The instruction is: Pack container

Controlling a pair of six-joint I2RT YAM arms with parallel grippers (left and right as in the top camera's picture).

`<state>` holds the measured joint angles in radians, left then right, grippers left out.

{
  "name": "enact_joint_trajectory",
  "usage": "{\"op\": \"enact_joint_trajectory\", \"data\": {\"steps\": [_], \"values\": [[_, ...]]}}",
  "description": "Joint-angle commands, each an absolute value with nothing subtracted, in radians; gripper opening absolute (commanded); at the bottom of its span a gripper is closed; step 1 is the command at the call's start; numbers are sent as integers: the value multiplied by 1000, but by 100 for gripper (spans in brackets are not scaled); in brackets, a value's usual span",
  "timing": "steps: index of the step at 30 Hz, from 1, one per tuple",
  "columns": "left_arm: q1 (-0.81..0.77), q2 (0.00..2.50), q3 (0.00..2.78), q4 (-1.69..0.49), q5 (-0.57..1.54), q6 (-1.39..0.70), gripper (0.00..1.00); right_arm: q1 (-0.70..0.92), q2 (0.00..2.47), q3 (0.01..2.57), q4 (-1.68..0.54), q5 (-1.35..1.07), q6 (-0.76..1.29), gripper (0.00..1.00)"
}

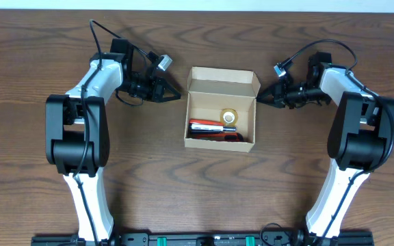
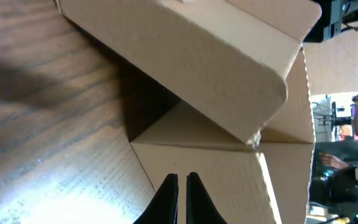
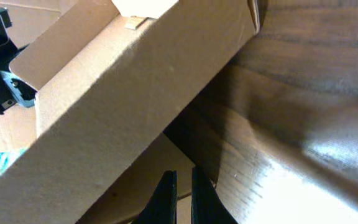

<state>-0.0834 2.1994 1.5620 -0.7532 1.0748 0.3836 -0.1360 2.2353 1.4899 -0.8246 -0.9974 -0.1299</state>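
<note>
Nearest the arm bases, the dark brown wood-grain table lies bare in a wide strip up to the near wall of the small tan cardboard box. This container sits at the table's middle, between the two arms, with its top open.

Inside, a red-and-black long tool lies along the near wall. A small roll of clear tape sits behind it towards the right wall. The far left part of the floor is uncovered.

The left gripper points at the box's left wall near the far corner, just beside it and not touching. Its fingers are pressed almost together, with only a thin slit between them, pinching nothing.

The right gripper stands likewise just off the right wall. Its fingers are drawn close with a narrow gap and are also empty.

At the far edge the hinged cardboard lid flap stands raised, its side tabs angled forward. Open table continues beyond it.
</note>
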Motion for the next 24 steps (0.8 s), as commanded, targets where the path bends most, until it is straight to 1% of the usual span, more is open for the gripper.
{"op": "enact_joint_trajectory", "data": {"steps": [1,16,24], "values": [[-88,2204,1560,-732,1093,331,6,-127,2260,1488,-811,-1026,-101,1],[-102,2208,1560,-582,1097,143,6,-81,2280,1488,-723,-1078,-65,1],[-119,2307,1560,-462,1209,12,6,-80,2280,1488,-724,-1078,-64,1]]}}
